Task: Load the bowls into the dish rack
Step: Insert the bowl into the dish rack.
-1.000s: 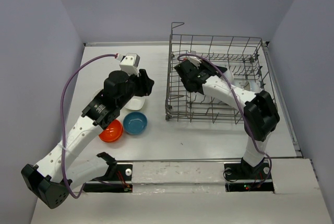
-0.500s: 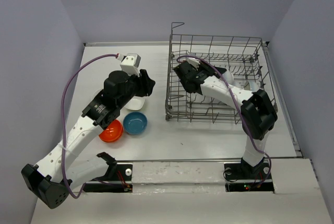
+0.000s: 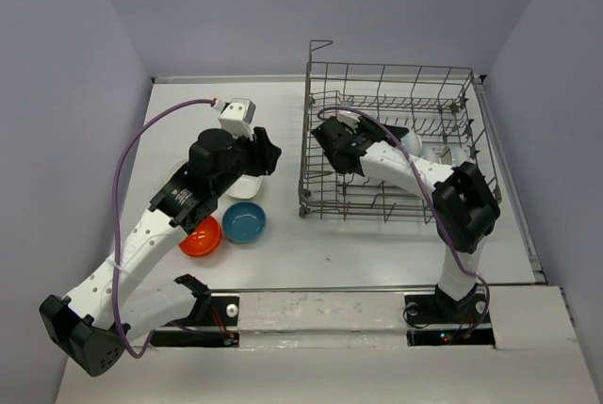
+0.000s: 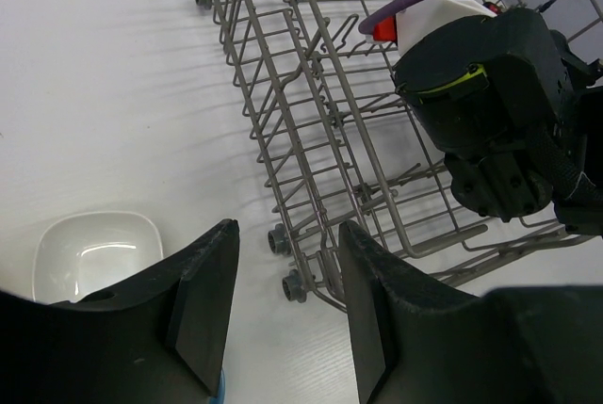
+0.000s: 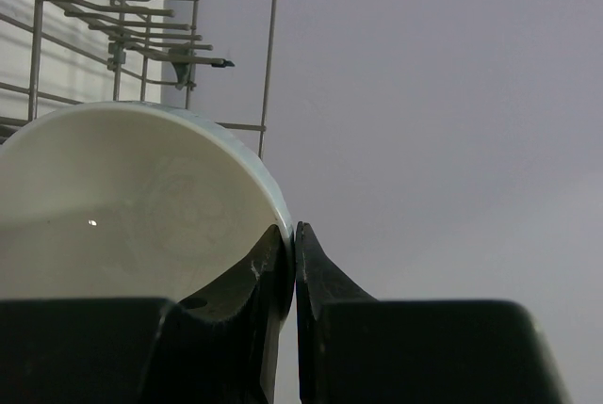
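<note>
Dish rack (image 3: 391, 67) sits on the right half of the white table (image 3: 377, 253), long side toward the arms, raised handle at its far left corner. Right arm reaches over the near wall into the left end of the rack. Right gripper (image 5: 293, 230) is clenched on the rim of a white round bowl (image 5: 122, 206): one finger inside the rim, one outside, the bowl's wall pinched between them. The bowl's hollow faces the wrist camera, with rack tines and an upright wire behind it and the grey wall (image 5: 433, 93) beyond. From overhead the held bowl is partly hidden under the forearm, so I cannot tell whether it touches the rack floor.

Left gripper (image 4: 285, 230) is released, fingers spread with nothing between them. It hovers above the table near the rack's left side. In the wrist view the rack's small wheels (image 4: 295, 284) show between the fingers. Squarish white bowl (image 4: 94, 253) stands upright on the table, below and to one side of the fingers, untouched.

Overhead, blue bowl (image 3: 244, 222) and orange-red bowl (image 3: 201, 236) rest on the table side by side, touching or nearly so, just nearer the arm bases than the squarish one. Left forearm crosses above part of the orange-red bowl. All three sit outside the rack. Purple cable (image 3: 132, 145) loops out from the left wrist.
</note>
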Available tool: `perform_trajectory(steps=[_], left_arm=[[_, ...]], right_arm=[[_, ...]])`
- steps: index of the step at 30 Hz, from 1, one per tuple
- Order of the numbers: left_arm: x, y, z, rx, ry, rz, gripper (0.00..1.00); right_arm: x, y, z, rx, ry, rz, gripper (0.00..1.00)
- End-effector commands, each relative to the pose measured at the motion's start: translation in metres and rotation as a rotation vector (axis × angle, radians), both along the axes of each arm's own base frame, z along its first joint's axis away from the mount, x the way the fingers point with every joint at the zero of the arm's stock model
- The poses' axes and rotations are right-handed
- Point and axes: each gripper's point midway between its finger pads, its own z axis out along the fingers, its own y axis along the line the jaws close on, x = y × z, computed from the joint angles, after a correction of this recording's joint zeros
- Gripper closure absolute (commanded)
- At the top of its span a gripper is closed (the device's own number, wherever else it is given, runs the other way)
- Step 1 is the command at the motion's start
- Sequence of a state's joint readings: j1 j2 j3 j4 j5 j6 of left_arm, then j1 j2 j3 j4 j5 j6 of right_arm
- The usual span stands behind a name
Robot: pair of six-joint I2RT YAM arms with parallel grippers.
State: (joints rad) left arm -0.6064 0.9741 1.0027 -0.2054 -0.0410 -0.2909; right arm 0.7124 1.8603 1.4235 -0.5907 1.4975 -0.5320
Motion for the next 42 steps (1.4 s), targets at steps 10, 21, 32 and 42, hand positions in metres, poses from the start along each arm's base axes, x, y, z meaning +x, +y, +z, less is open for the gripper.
perform_trajectory(steps=[10,21,32,42], left_arm=[[0.002,-0.002,0.008,-0.03,-0.034,-0.006,0.44],[0.003,-0.002,0.008,-0.032,-0.033,-0.007,0.44],[0.003,-0.002,0.007,-0.031,-0.03,-0.007,0.44],[0.003,-0.002,0.007,-0.031,-0.028,-0.006,0.44]], right_arm=[[-0.018,-0.007,0.021,-0.219,-0.107,-0.137,0.99],[-0.015,0.0,0.015,-0.227,-0.098,-0.127,0.99],[-0.009,0.005,0.001,-0.245,-0.073,-0.123,0.99],[-0.009,0.008,-0.009,-0.266,-0.053,-0.11,0.99]])
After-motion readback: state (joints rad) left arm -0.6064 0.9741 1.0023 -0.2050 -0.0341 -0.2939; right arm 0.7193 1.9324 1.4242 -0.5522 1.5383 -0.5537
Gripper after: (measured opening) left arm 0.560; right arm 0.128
